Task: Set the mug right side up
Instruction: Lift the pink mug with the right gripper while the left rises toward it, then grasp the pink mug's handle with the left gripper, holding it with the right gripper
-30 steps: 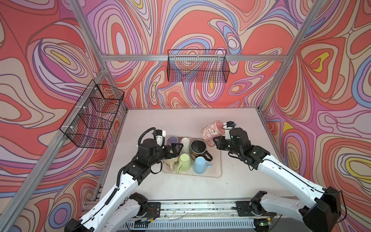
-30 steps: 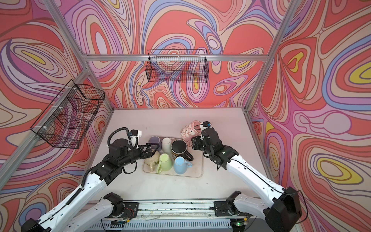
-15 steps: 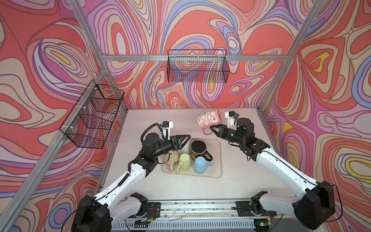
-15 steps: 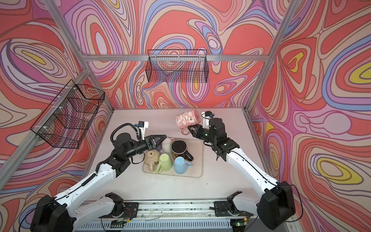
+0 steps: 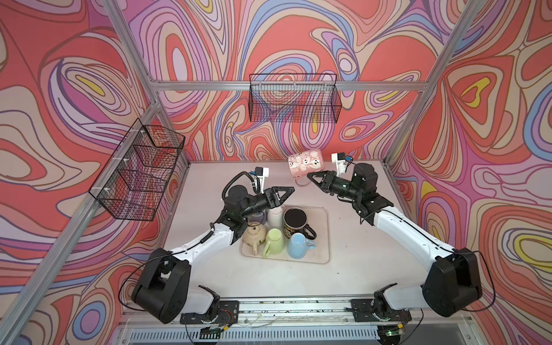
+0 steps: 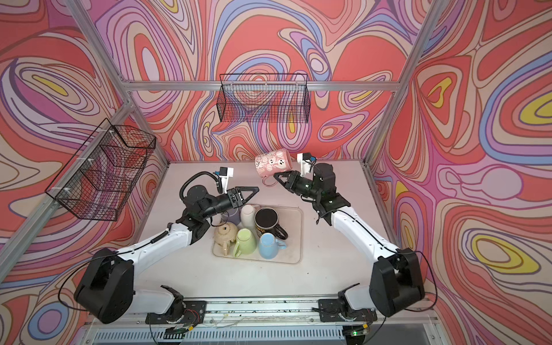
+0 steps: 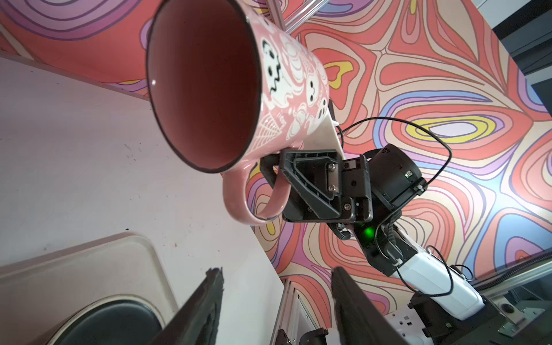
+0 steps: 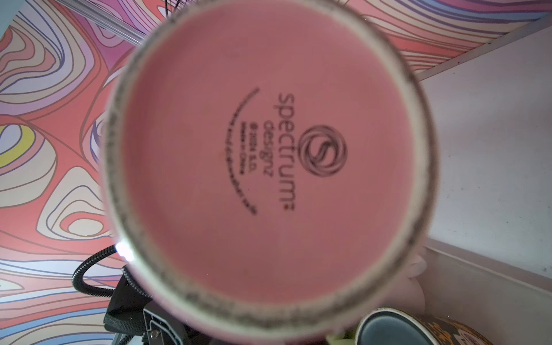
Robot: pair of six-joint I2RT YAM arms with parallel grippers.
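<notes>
Pink ghost-print mug [image 5: 305,162] hangs on its side above the table [image 5: 352,251], far end, its handle clamped in the right gripper [image 5: 310,175]; the left gripper [image 5: 290,190], jaws apart and empty, faces its mouth nearby.

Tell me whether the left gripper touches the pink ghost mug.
Apart. The left wrist view shows bare table between the left gripper and the pink ghost mug.

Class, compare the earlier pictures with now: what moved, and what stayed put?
The right gripper, shut on the pink ghost mug by its handle, carried it up and back from beside the tray; it now lies sideways. The left gripper rose off the tray towards it, jaws narrower. The other mugs stayed put.
</notes>
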